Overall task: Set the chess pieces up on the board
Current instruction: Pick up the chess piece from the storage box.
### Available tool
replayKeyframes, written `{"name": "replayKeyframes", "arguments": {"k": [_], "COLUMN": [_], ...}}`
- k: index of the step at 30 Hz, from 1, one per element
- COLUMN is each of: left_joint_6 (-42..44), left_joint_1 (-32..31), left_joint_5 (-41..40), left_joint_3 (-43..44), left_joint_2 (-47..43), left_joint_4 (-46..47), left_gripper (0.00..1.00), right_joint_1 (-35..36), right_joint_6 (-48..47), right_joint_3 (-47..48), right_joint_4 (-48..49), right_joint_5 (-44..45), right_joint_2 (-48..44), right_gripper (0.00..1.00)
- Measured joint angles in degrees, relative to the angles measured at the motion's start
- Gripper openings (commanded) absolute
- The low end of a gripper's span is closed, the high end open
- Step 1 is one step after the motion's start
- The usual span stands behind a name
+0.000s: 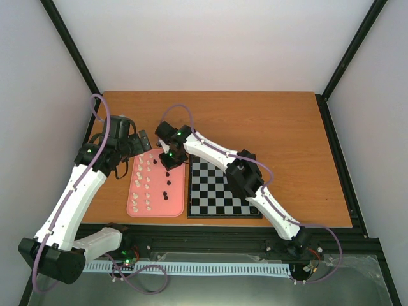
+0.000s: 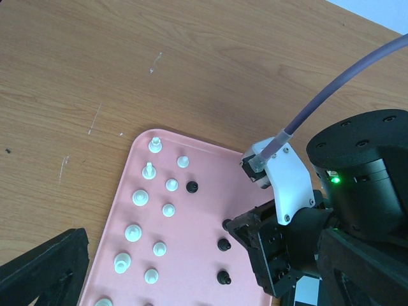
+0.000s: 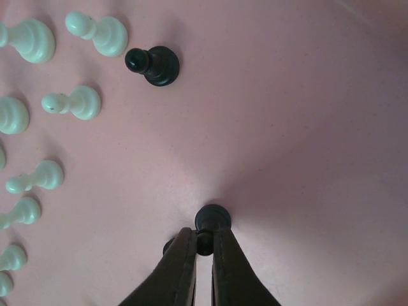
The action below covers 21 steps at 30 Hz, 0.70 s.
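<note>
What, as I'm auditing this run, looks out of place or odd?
Nothing much: pieces stand upright on the tray, the board lies flat, the right gripper pinches one black piece. Only faint scuffs mark the table.

- The board (image 1: pixel 220 203) lies flat on the wooden table (image 1: pixel 280 127).
- A pink tray (image 1: pixel 177 205) sits just beside its left edge.
- White pieces (image 1: pixel 145 185) fill the tray's left half, with black pieces (image 1: pixel 167 190) to their right.
- The right arm (image 1: pixel 255 191) crosses the board, and the right gripper (image 1: pixel 169 167) is low over the tray's far right part.
- The left gripper (image 1: pixel 143 141) hovers near the tray's far left corner.
</note>
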Motion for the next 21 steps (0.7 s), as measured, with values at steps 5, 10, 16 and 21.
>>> {"name": "replayKeyframes", "arguments": {"k": [5, 10, 16, 21], "left_joint_6": [0.0, 0.0, 0.0, 0.0], "left_joint_1": [0.0, 0.0, 0.0, 0.0], "left_joint_5": [-0.1, -0.3, -1.0, -1.2], "left_joint_3": [0.0, 0.0, 0.0, 0.0], "left_joint_2": [0.0, 0.0, 0.0, 0.0], "left_joint_4": [0.0, 0.0, 0.0, 0.0], "left_gripper": [1.0, 1.0, 1.0, 1.0], "right_joint_1": [0.0, -0.1, -1.6, -5.5], "right_joint_6": [-0.2, -0.2, -0.2, 0.0], "right_joint_3": [0.0, -1.6, -8.1, -21.0], "right_joint_4": [0.1, 0.0, -0.5, 0.1], "right_joint_5": [1.4, 3.8, 5.6, 6.6], "right_joint_2": [-0.1, -2.4, -13.4, -26.8], "right_gripper": [0.03, 0.03, 0.03, 0.03]}}
